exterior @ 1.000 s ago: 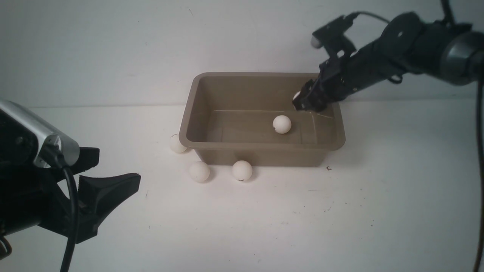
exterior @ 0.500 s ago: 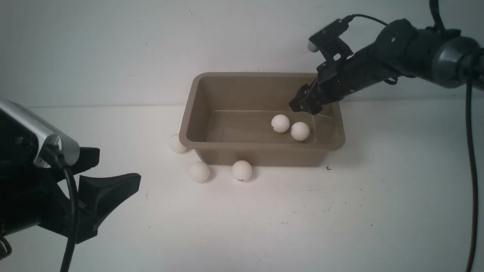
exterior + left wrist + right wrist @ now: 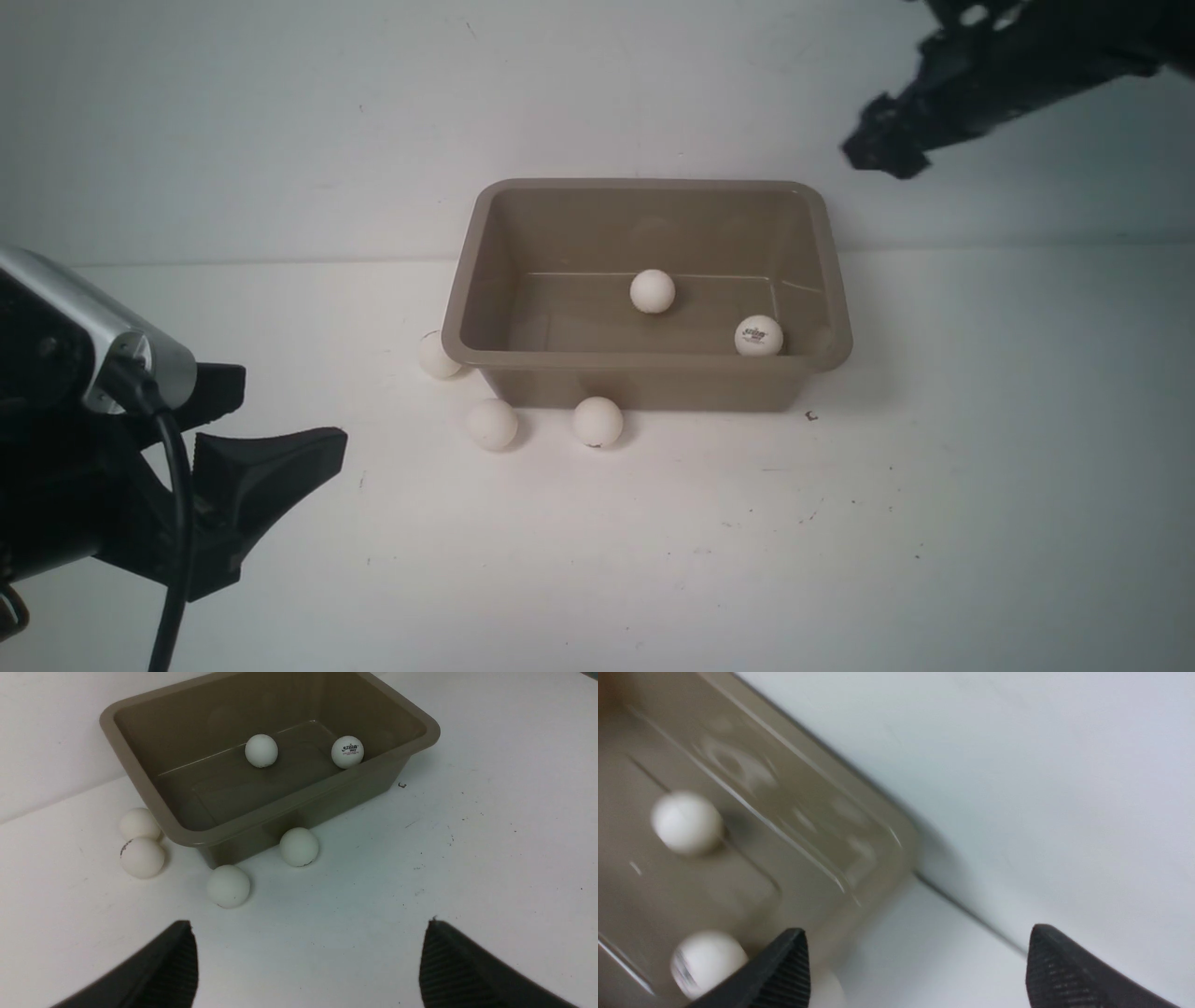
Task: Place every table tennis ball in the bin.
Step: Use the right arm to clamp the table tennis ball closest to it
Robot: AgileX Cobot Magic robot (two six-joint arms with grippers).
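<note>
Gaping, left gripper [image 3: 309,923] and right gripper [image 3: 917,928] held nothing. A clumsy nudge could have scattered loose table tennis balls [image 3: 597,421]

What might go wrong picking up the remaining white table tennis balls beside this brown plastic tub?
The wall-side white ball sits close to the taupe plastic bin's left wall, leaving little room for jaws; they may shove the bin. At the bin's corner, a marked white ball crowds a second white ball; grabbing one may roll the other away.

Bin [image 3: 644,387]: smooth plastic w/ slight sheen; balls [image 3: 653,291] matt; table [image 3: 934,513] matt, speckled.
</note>
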